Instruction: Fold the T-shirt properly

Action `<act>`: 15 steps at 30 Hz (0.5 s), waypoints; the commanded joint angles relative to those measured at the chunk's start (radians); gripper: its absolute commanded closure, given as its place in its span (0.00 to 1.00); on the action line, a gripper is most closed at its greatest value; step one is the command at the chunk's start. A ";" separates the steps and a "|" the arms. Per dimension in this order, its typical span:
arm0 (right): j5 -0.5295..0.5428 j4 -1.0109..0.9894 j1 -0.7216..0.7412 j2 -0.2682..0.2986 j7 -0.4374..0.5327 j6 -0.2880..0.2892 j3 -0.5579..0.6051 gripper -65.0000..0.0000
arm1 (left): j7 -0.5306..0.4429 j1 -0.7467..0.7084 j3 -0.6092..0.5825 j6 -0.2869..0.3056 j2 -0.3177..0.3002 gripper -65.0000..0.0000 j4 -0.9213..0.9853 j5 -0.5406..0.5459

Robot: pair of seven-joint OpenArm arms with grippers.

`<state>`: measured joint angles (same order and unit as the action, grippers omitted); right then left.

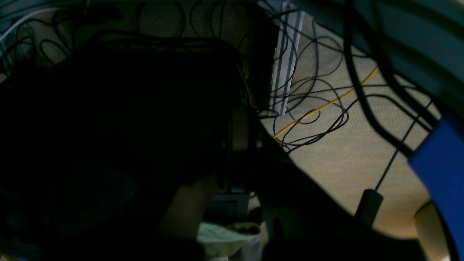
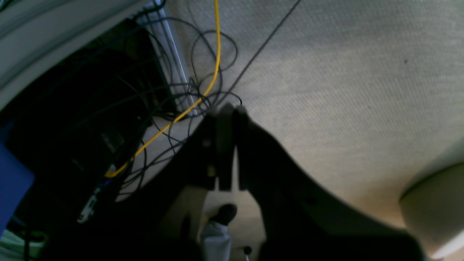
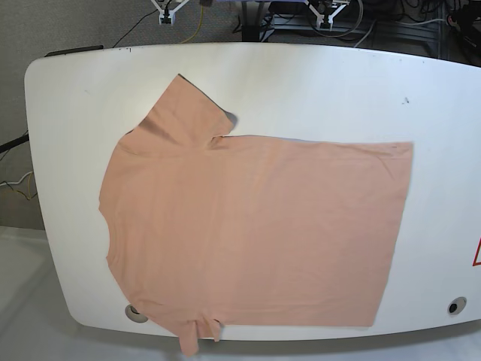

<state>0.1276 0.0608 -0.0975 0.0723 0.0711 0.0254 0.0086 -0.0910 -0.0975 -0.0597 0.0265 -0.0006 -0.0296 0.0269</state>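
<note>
The salmon-pink T-shirt (image 3: 255, 233) lies spread flat on the white table (image 3: 316, 83), neck end to the left and hem to the right. One sleeve (image 3: 184, 109) points to the far left. The other sleeve (image 3: 197, 331) is bunched at the table's front edge. Both grippers are behind the far edge, away from the shirt. The right gripper (image 2: 230, 108) is shut with nothing in it and hangs over the carpet; it shows as a white tip (image 3: 166, 13) in the base view. The left gripper (image 1: 241, 123) is a dark shape, its jaws together, with its tip (image 3: 326, 13) behind the far edge, right of centre.
Loose black cables (image 2: 203, 90) and a yellow cable (image 1: 326, 105) lie on the beige carpet behind the table. A blue object (image 1: 442, 166) stands at the floor's right. The table has round holes (image 3: 455, 306) near its front corners and a red mark (image 3: 476, 254) at its right edge.
</note>
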 commanded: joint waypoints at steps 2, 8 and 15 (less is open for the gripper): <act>-0.008 0.014 -0.021 0.013 0.014 -0.006 0.003 1.00 | 0.013 -0.019 0.000 0.000 -0.006 1.00 -0.008 -0.002; -0.004 0.084 -0.090 0.033 0.056 -0.003 -0.001 1.00 | 0.003 -0.079 -0.005 0.005 -0.020 1.00 -0.085 0.004; -0.004 0.204 -0.188 0.055 0.080 0.000 -0.002 1.00 | 0.000 -0.174 -0.006 0.002 -0.048 1.00 -0.215 0.006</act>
<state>0.1280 0.2264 -0.2554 0.1150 0.1383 0.0254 0.0078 -0.0967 -0.2401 -0.0647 0.0299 -0.0345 -0.2062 0.0284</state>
